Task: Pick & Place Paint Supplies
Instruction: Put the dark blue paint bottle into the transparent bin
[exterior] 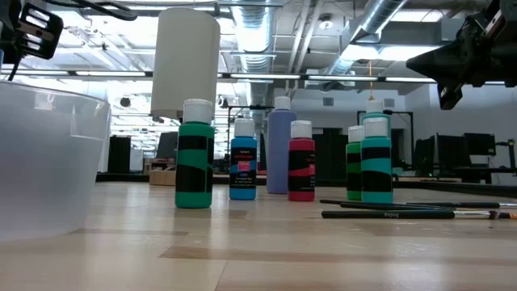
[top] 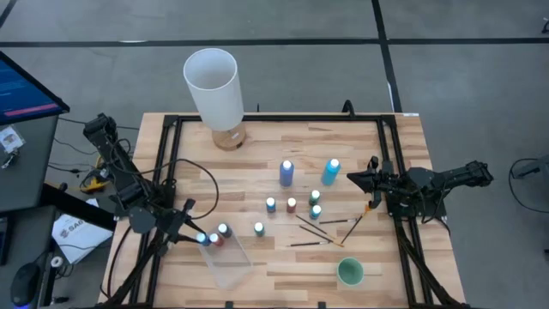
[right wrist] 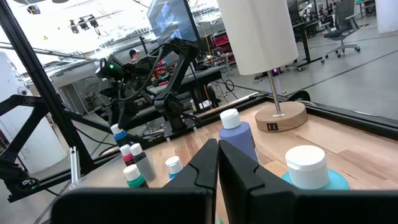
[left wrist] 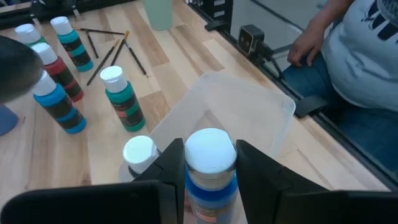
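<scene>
blue bottle (left wrist: 208, 177): white-capped, clamped between the two fingers of my left gripper (left wrist: 208, 186); jaws closed part-way against its sides, cap standing above the fingertips.
where I am: left gripper (top: 199, 236) at the near-left of the table (top: 283, 266), bottle held at the far-left edge of the clear bin (left wrist: 249, 112), not yet inside it.
next to my load: second white cap (left wrist: 138, 150) just beside the held bottle; in the high view it reads as the red bottle (top: 221, 232) at the bin's rim. Can't tell if they touch, the angle is poor.
risk 1: I judge that letting go here could land the bottle on the bin wall or on that neighbour and topple both; cause is I'm at the edge, not over the middle.
risk 2: grip sits high, near the cap; a quick swing could tilt or slip it.
risk 3: thin-walled bin could skid if I nudge it coming down.
remaining supplies: teal bottle (left wrist: 123, 99) near the bin; other small bottles, two taller blue ones (top: 286, 172) and brushes (top: 322, 230) mid-table, well apart from me.
right gripper (top: 367, 178): fingers shut, holding nothing, waiting at the right side near the light-blue bottle (top: 331, 171).
person (left wrist: 348, 50): seated beyond the table edge, hand off the table.
</scene>
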Robot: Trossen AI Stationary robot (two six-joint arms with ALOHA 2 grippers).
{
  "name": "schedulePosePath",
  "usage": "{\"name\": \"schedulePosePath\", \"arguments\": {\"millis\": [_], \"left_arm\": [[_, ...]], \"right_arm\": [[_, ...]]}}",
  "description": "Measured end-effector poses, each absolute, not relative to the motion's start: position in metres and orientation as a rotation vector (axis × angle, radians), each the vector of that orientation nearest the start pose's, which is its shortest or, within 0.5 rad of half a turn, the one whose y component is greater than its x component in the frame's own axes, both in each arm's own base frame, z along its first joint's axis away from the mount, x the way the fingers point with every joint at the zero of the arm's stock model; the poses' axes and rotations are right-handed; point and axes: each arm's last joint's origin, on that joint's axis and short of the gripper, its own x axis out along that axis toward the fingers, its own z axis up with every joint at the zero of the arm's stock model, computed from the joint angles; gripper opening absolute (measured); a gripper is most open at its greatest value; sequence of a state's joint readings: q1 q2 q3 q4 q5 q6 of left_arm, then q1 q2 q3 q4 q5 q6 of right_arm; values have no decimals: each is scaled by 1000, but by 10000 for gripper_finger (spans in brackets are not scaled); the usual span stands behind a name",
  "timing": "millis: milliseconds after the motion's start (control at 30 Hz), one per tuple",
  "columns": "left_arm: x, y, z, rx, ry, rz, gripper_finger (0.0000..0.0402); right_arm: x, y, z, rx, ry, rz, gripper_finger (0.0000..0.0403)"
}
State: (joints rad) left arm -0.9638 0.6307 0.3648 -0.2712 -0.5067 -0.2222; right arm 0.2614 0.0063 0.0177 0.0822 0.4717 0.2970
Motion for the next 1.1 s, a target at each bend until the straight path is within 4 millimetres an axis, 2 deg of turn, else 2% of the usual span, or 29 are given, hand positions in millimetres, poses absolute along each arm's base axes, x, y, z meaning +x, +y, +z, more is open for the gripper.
{"name": "schedulePosePath", "arguments": {"millis": [167, 500, 767, 967, 1100], "left_arm": [[90, -105, 182, 143, 445, -396, 86], [90, -105, 181, 111, 430, -384, 86], [88, -101, 159, 74, 450, -364, 86], [88, -101, 158, 72, 444, -357, 87], [88, -101, 158, 71, 443, -357, 104]], "right_arm": [[94, 11, 177, 329, -118, -196, 8], [94, 11, 177, 329, -118, -195, 8], [94, 11, 177, 329, -118, -196, 8], [94, 11, 177, 329, -118, -196, 8], [94, 11, 177, 329, -118, -196, 8]]}}
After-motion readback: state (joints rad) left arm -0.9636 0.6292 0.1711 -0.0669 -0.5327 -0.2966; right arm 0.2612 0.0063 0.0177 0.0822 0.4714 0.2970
